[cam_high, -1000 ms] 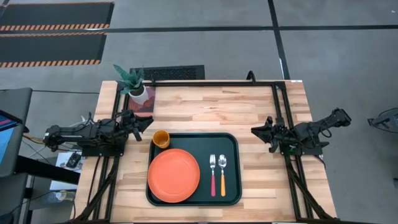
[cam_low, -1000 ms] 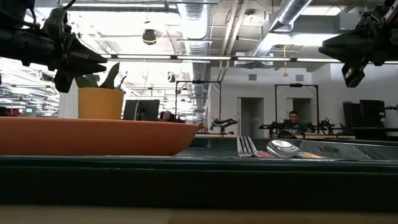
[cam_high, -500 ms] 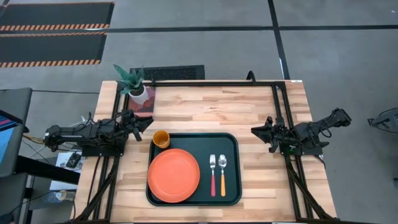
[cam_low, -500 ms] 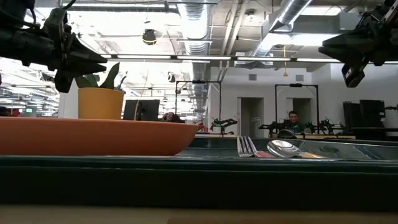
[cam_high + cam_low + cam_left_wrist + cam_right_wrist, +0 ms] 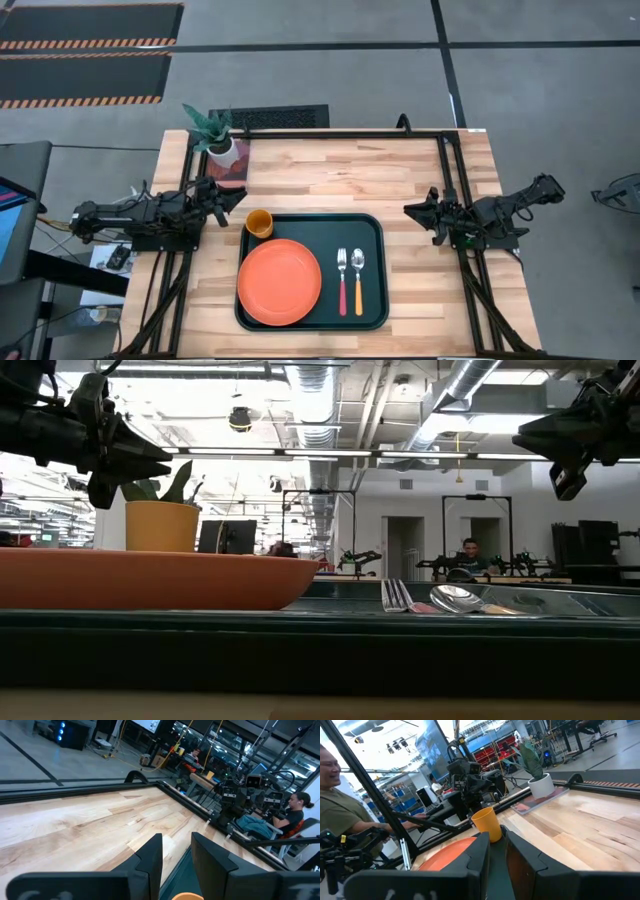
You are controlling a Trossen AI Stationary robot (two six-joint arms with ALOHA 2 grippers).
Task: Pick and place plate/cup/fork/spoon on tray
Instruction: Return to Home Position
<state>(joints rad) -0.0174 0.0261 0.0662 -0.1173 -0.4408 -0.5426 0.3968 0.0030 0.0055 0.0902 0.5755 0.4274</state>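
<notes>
The dark tray lies in the middle of the table near its front edge. On it rest the orange plate, the small cup upright at its far left corner, the red-handled fork and the orange-handled spoon, side by side at the right. My left gripper hovers left of the tray, empty, its fingers a little apart. My right gripper hovers right of the tray, empty and a little open. In the low view both stand well above the plate.
A white plant pot stands on a pink mat at the table's far left corner. A black frame rail runs along the table's right and far sides. Bare wood lies beyond the tray. People show in the room behind.
</notes>
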